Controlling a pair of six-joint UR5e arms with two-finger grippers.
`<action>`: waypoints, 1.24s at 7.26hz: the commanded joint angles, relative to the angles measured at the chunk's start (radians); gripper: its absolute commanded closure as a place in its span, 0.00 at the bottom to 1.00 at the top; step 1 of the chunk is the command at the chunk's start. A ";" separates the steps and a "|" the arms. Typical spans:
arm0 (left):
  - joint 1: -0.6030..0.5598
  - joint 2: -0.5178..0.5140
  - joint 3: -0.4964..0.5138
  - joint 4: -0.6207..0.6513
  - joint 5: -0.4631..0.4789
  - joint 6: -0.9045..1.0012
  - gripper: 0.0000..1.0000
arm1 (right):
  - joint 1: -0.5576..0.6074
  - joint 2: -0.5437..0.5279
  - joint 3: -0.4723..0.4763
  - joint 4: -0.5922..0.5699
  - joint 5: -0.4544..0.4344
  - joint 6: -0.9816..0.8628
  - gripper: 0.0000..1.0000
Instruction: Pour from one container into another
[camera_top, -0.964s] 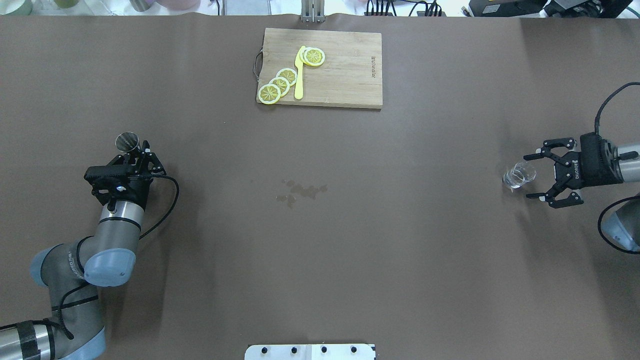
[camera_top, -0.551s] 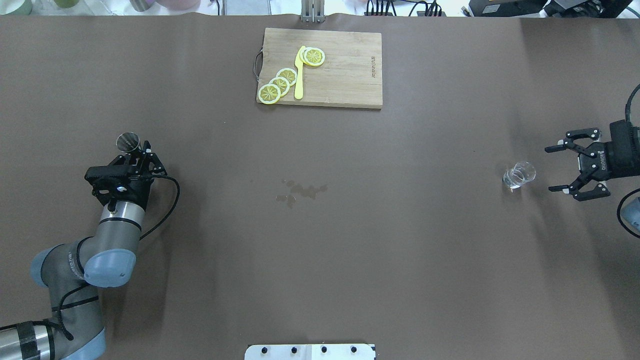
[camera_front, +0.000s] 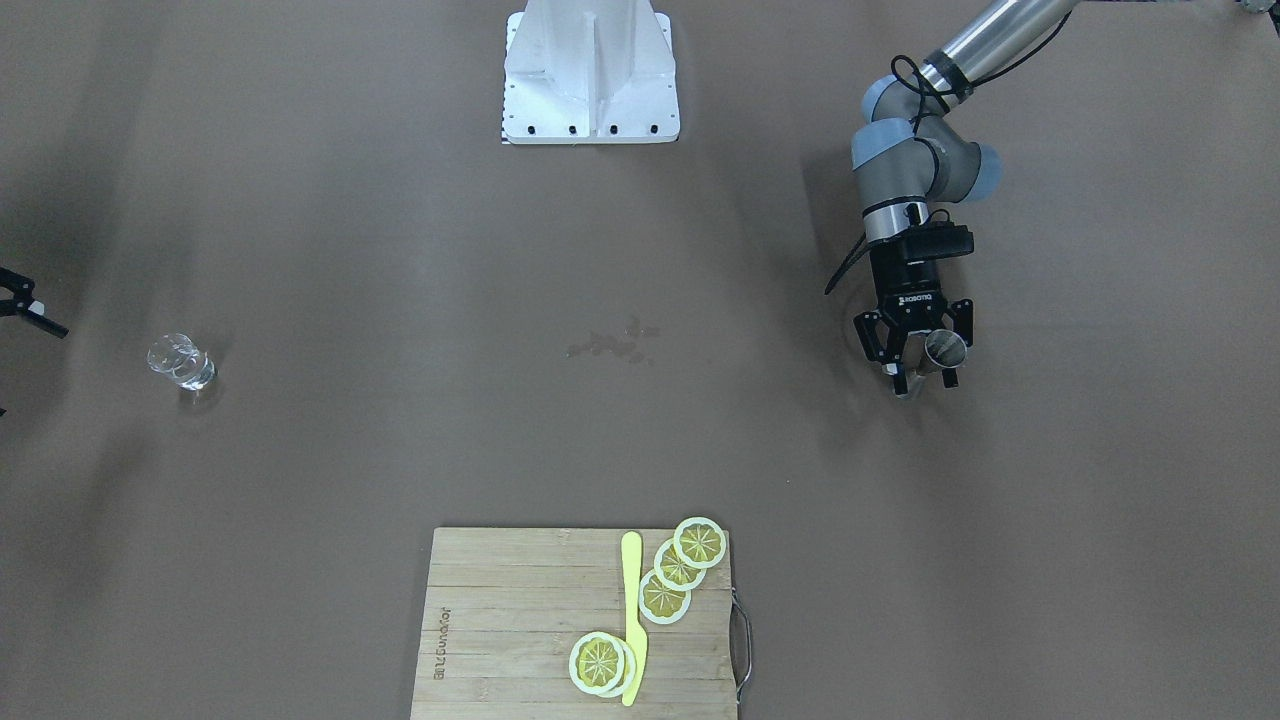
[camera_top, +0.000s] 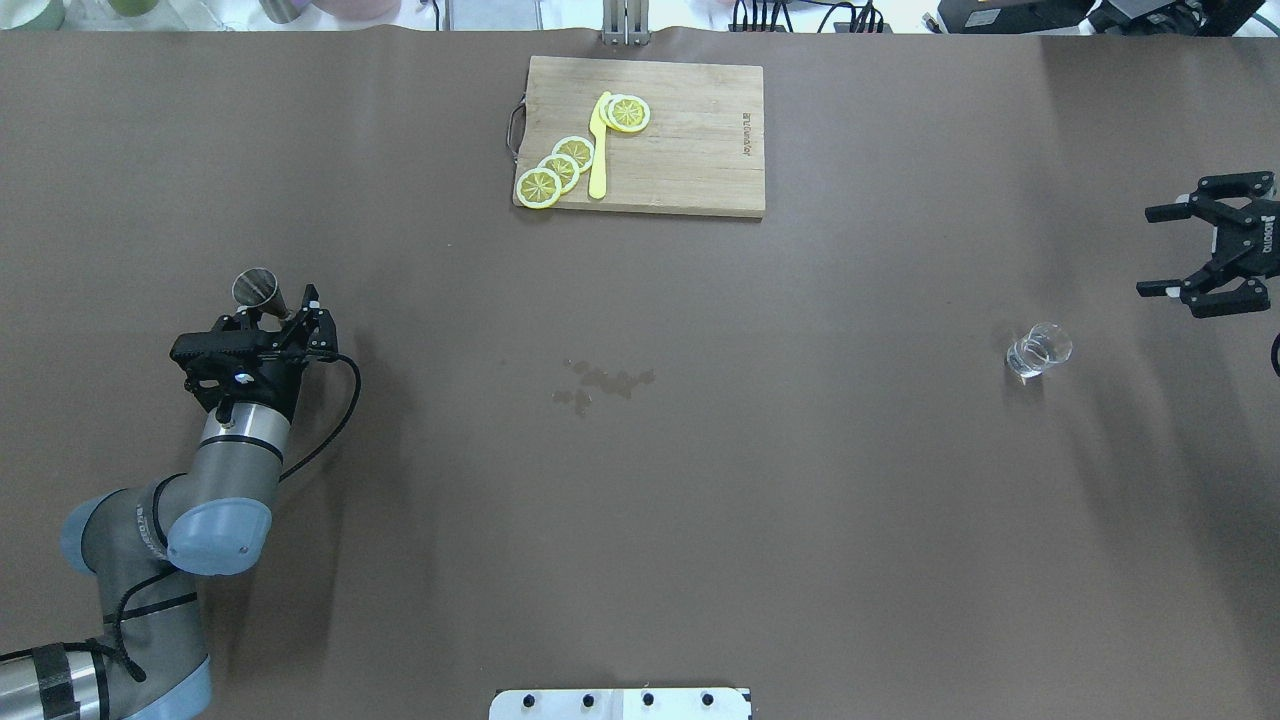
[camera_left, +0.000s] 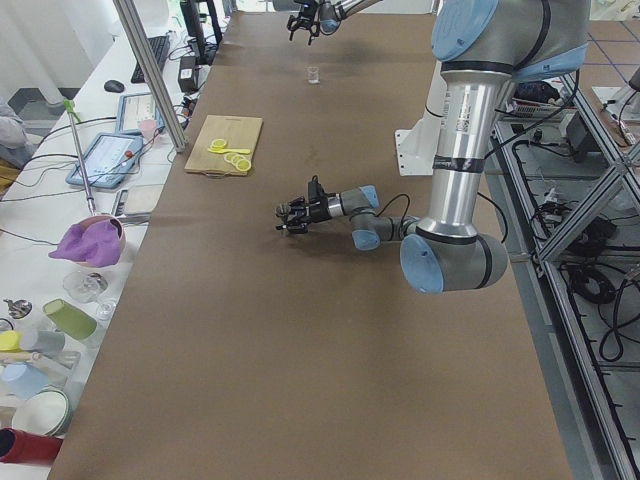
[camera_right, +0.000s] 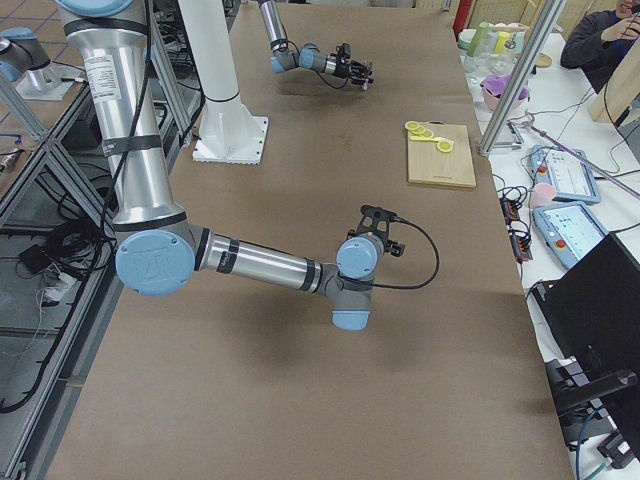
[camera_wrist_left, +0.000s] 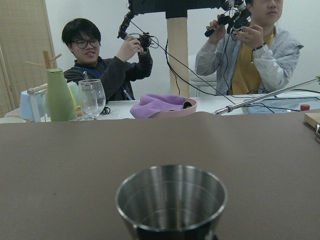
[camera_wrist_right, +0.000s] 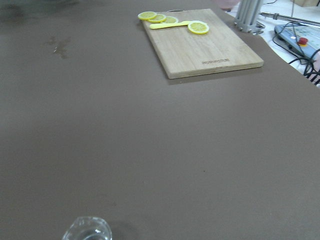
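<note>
The jigger (camera_wrist_left: 171, 197) is cut off below its upper cup in the left wrist view, and overhead the left gripper (camera_top: 280, 306) hides its base (whether the fingers touch it cannot be told). The bottom edge of the right wrist view clips the glass (camera_wrist_right: 90, 231). The overhead view's right edge cuts off the right gripper (camera_top: 1147, 252) at its wrist.

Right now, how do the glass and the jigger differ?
The glass is clear; the jigger is opaque steel. The glass stands alone, with the open right gripper well away; the jigger stands at the fingertips of the left gripper. Both are upright on the table.
</note>
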 joint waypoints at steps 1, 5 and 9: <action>0.003 0.022 -0.039 0.000 -0.001 0.000 0.01 | 0.079 0.063 0.001 -0.070 -0.007 0.233 0.00; 0.103 0.140 -0.220 0.059 0.012 -0.001 0.01 | 0.198 0.222 0.011 -0.711 0.019 0.237 0.00; 0.253 0.399 -0.447 0.183 -0.001 -0.003 0.01 | 0.215 0.212 0.074 -1.240 -0.141 0.221 0.00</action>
